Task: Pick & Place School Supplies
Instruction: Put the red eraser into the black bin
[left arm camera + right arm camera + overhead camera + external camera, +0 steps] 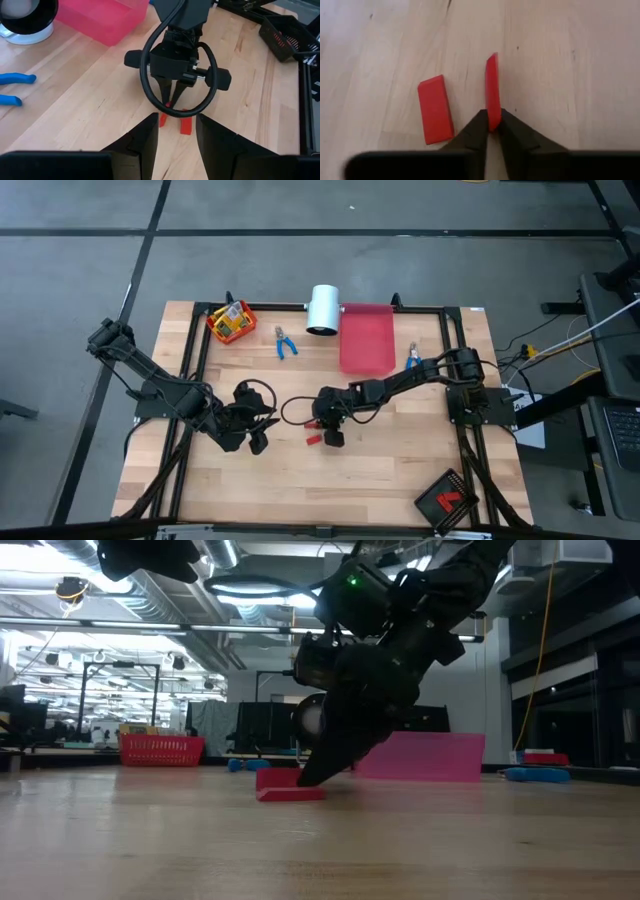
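Red block (435,109) flat beside pincer-held red block (492,90).

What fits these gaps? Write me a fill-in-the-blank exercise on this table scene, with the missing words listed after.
1. The right claw is shut on a red block standing on its ____.
2. A second red block lies ____ on the wood beside it.
3. The white cylinder lies next to the ____ bin.
4. The left claw is ____.

Missing words: edge; flat; pink; open
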### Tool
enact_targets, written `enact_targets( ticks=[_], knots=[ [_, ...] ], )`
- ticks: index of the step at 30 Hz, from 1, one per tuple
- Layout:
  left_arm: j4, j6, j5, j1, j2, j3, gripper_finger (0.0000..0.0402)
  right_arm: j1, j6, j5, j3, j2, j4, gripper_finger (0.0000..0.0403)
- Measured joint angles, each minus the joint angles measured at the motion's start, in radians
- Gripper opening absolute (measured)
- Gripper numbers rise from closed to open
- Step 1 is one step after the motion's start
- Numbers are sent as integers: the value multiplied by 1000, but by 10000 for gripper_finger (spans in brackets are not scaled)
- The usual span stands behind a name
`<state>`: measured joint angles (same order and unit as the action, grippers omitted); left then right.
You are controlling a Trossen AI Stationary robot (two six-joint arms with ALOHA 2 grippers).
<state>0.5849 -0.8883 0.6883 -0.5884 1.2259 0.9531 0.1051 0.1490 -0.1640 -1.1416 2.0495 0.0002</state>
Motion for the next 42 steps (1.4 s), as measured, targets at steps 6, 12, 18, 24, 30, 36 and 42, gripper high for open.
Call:
enact_targets(
  ticks=[6,12,18,24,30,36,42],
  knots=[
    [0,-8,-2,0,0,0,127,12,27,50,-5,-8,-9,14],
    [0,-3,-4,-7,0,0,127,85,109,137,-3,-139,-214,14],
    [2,55,-1,-6,0,0,127,307,277,187,-4,-372,-600,14],
    [-4,87,1,4,0,0,127,648,716,173,-5,-533,-864,14],
    [-48,90,10,3,0,0,127,934,1099,107,-5,-564,-963,14],
    [-94,90,25,3,0,0,127,1065,1245,93,28,-561,-976,16],
    [-129,90,29,3,0,0,127,1124,1404,102,65,-561,-949,128]
  ],
)
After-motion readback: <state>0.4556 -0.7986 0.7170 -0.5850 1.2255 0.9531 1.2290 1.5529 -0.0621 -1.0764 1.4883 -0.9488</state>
